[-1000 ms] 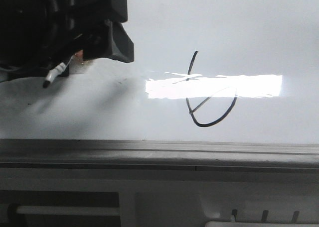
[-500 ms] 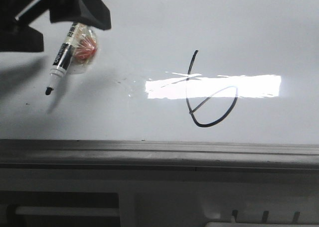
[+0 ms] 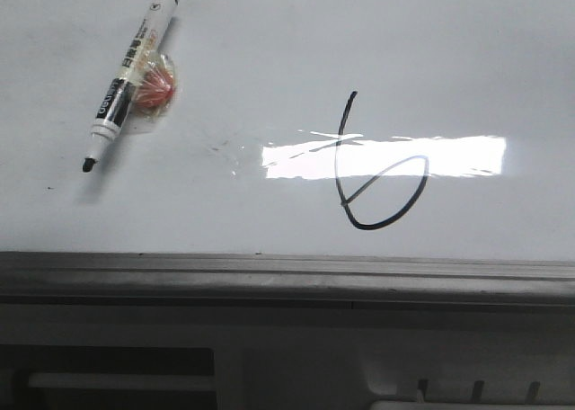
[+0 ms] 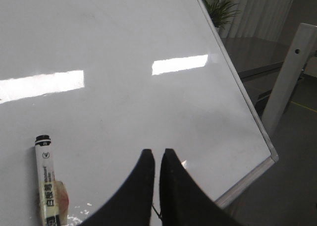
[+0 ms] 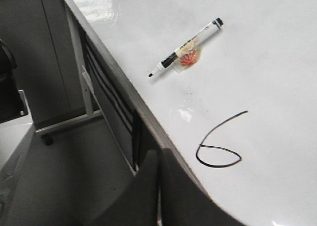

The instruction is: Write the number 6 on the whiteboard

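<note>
In the front view a grey frame strip [image 3: 287,275] runs along the near edge of the whiteboard [image 3: 269,32], and neither arm shows there. Just beyond the strip, right of centre, stands the number 6 [image 3: 377,172]: its slanted oval loop sits nearest the frame, and its curved stem rises away from it, so the figure's long axis runs near to far, leaning slightly right at the top. A bright glare band crosses the stem and the top of the loop. Farther back and well to the left lies the marker [image 3: 128,73], flat on the board, uncapped, its tip aimed at the near left and its black butt end at the far right. A small red-and-clear lump [image 3: 154,88] touches its barrel on the right side. The left gripper [image 4: 158,159], drawn back clear of the marker, has its jaws almost together on nothing. The right gripper [image 5: 158,159], near the frame, has its jaws together, also empty.
</note>
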Robot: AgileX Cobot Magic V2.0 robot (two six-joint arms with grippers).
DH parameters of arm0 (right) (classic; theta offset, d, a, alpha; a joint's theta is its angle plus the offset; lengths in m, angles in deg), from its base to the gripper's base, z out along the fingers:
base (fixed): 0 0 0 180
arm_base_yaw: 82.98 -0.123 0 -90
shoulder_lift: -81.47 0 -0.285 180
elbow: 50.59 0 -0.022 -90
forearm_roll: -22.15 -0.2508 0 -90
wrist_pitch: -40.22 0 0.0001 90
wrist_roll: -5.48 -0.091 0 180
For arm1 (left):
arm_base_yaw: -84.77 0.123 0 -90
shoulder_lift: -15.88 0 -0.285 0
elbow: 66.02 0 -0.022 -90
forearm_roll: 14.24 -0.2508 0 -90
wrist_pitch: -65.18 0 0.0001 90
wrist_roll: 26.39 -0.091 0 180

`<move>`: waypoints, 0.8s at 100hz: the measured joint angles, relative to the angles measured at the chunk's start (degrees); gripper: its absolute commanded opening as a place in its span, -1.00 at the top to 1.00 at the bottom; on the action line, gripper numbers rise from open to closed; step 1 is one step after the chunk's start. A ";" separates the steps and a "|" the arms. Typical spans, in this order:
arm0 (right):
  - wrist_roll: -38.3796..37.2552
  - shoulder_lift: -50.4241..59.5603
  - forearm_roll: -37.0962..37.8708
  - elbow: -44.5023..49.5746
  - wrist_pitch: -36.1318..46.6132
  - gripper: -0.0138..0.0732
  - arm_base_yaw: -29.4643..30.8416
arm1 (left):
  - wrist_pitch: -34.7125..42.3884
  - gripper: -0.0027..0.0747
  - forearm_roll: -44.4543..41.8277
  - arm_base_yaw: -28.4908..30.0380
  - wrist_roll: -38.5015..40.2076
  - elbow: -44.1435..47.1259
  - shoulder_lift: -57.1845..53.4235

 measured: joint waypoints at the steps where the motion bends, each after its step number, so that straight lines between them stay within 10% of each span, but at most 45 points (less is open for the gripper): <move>1: 0.00 0.33 0.43 0.48 0.00 0.80 0.00 | 0.00 0.98 0.60 -0.14 -0.54 0.20 -0.35; 80: -3.89 21.09 2.95 11.68 -3.45 0.81 0.00 | 0.15 0.98 12.32 -0.78 -3.35 10.00 -15.56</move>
